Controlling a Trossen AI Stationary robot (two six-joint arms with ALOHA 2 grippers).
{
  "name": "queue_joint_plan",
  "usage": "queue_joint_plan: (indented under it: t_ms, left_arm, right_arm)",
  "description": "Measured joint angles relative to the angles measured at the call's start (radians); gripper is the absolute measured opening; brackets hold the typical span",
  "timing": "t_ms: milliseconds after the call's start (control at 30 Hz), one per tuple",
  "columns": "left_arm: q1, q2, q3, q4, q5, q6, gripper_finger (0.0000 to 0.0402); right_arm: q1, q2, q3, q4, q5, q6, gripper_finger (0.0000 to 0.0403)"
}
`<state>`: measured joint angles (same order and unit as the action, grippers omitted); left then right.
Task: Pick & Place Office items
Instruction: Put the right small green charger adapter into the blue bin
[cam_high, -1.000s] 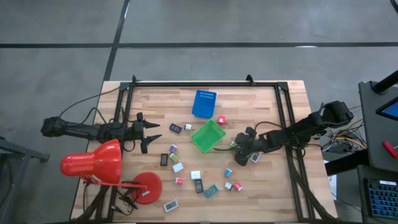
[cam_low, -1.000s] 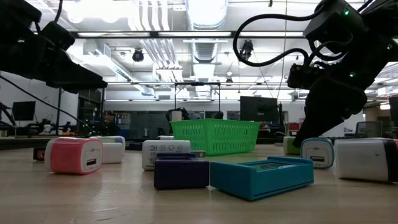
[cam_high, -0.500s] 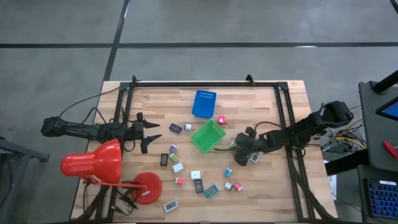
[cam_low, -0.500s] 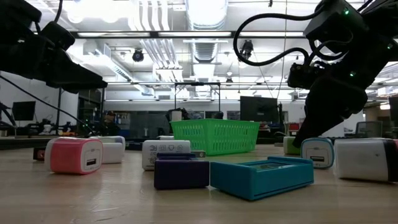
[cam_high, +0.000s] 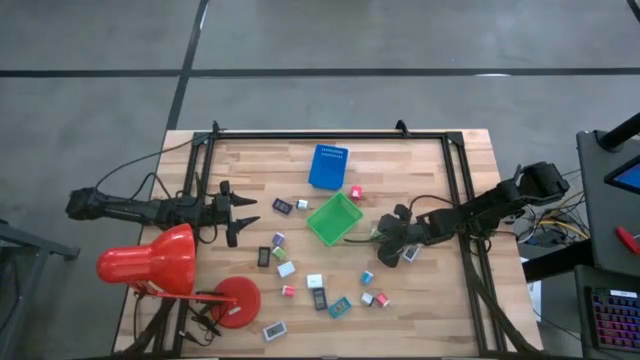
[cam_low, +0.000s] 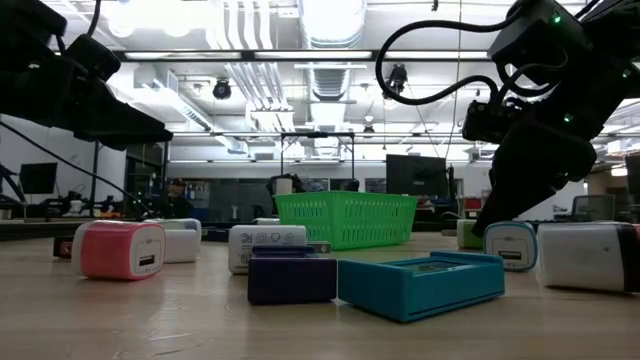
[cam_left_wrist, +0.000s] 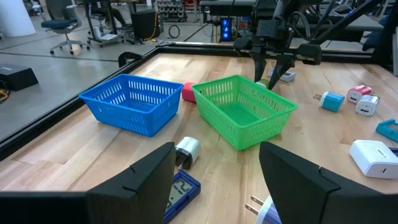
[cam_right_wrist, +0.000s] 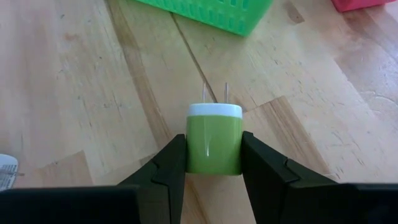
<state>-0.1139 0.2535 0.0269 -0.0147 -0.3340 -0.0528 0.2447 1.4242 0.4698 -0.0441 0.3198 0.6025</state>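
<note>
From above, the right claw was seen low over the desk, just beside the green basket on the side toward the desk's right edge, with small chargers and cards scattered toward the near edge. The left claw was held spread and empty near the left edge, beside the red lamp.

At table height, the right arm was seen reaching down behind a white charger.

Past the left wrist, the blue basket and green basket were shown side by side.

Past the right wrist, a green plug was seen clamped between the two fingers, prongs pointing away. The grip looked centred; a straight lift before any swing toward the basket would probably be best, so the prongs are not caught on its rim.
</note>
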Motion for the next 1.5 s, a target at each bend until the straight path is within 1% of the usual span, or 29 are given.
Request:
queue_joint_plan:
  t_ms: [267,467,600,733,833,967,1133,1233,1367,1500]
  left_arm:
    - [0.0,0.0,0.0,0.0,0.0,0.0,0.0239]
    - [0.0,0.0,0.0,0.0,0.0,0.0,0.0239]
    - [0.0,0.0,0.0,0.001,0.0,0.0,0.0239]
    - [0.0,0.0,0.0,0.003,0.0,0.0,0.0239]
    - [0.0,0.0,0.0,0.005,0.0,0.0,0.0239]
    - [0.0,0.0,-0.001,0.009,0.0,0.0,0.0239]
    - [0.0,0.0,-0.004,0.031,-0.003,0.018,0.0239]
    - [0.0,0.0,-0.022,0.095,-0.003,0.024,0.0239]
    - [0.0,0.004,-0.023,0.142,-0.003,0.045,0.0239]
    - [0.0,0.005,-0.023,0.191,-0.003,0.059,0.0239]
  right_arm:
    - [0.01,0.0,-0.001,0.009,0.007,-0.023,0.0117]
    - [0.054,0.003,-0.01,0.077,0.04,-0.071,0.0117]
    - [0.095,0.003,-0.022,0.141,0.112,-0.088,0.0117]
    - [0.131,0.003,-0.038,0.222,0.161,-0.115,0.0117]
    - [0.152,0.003,-0.058,0.327,0.203,-0.166,0.0117]
    - [0.157,0.003,-0.091,0.5,0.232,-0.263,0.0117]
    - [0.153,0.002,-0.166,0.825,0.238,-0.439,0.0117]
    - [0.141,0.002,-0.215,1.008,0.238,-0.536,0.0117]
    - [0.107,0.002,-0.256,1.154,0.224,-0.634,0.0117]
    - [0.043,0.002,-0.263,1.23,0.13,-0.708,0.0117]
